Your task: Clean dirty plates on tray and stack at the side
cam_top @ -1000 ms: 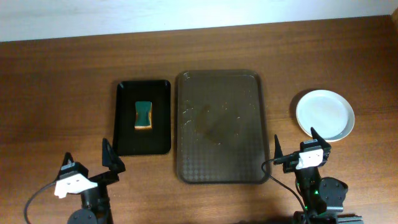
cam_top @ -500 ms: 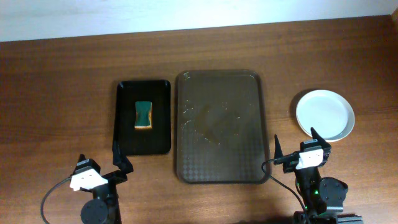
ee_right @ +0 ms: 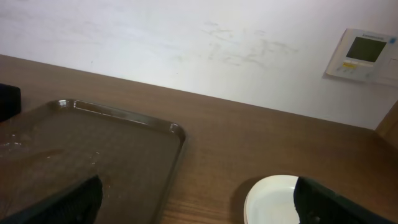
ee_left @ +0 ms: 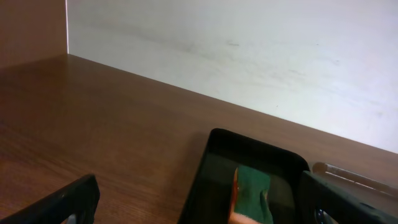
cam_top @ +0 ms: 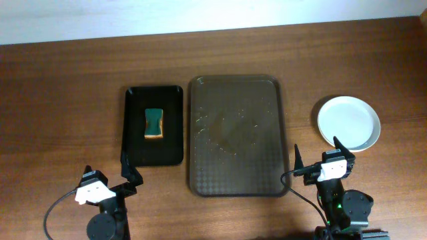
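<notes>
Brown wooden table (cam_top: 60, 87) lies before you under a pale wall. Your left end effector (cam_top: 107, 171) sits at the near edge, fingers spread wide, just short of the black tray (cam_top: 137, 150) holding a green-topped sponge (cam_top: 154, 124). Next right, the dark brown tray (cam_top: 260, 173) shows wet streaks. Your right end effector (cam_top: 318, 155) is likewise wide, gripping nothing. Farthest right, a clean white plate (cam_top: 348, 122) rests on the table, apart from the tray.

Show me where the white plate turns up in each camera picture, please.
Overhead: the white plate sits at the right, apart from the brown tray.
Left wrist: not in it.
Right wrist: at the bottom edge, right of centre, partly cut off.
Shared landmark: the brown tray, central in the overhead view and at the lower left in the right wrist view.
</notes>
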